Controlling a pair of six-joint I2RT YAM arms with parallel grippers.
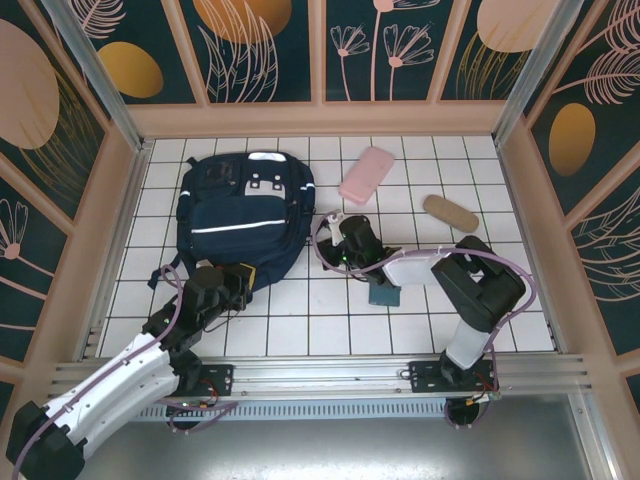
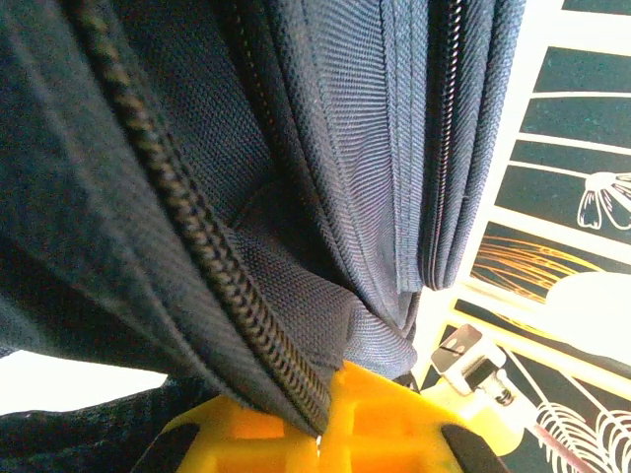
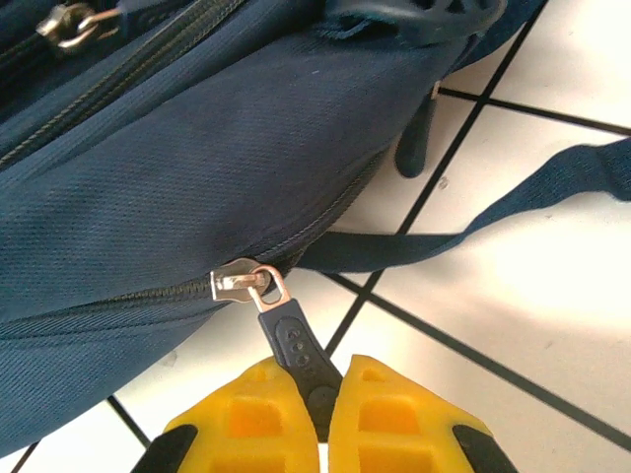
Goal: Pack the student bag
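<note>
The student bag (image 1: 245,215), a big navy backpack with a thin white stripe, lies flat at the back left of the tiled table. My left gripper (image 1: 243,278) is at the bag's near edge. In the left wrist view its yellow fingers (image 2: 394,414) are shut on a fold of the bag's fabric (image 2: 296,325) beside a zipper track. My right gripper (image 1: 335,235) is at the bag's right side. It (image 3: 325,389) is shut on the dark rubber zipper pull (image 3: 294,340), which hangs from a silver slider (image 3: 240,283) on the bag's side seam.
A pink pouch (image 1: 366,173) lies behind the right gripper and a tan oblong case (image 1: 450,212) further right. A small teal object (image 1: 384,293) sits under the right forearm. A loose bag strap (image 3: 473,222) trails over the tiles. Patterned walls enclose the table.
</note>
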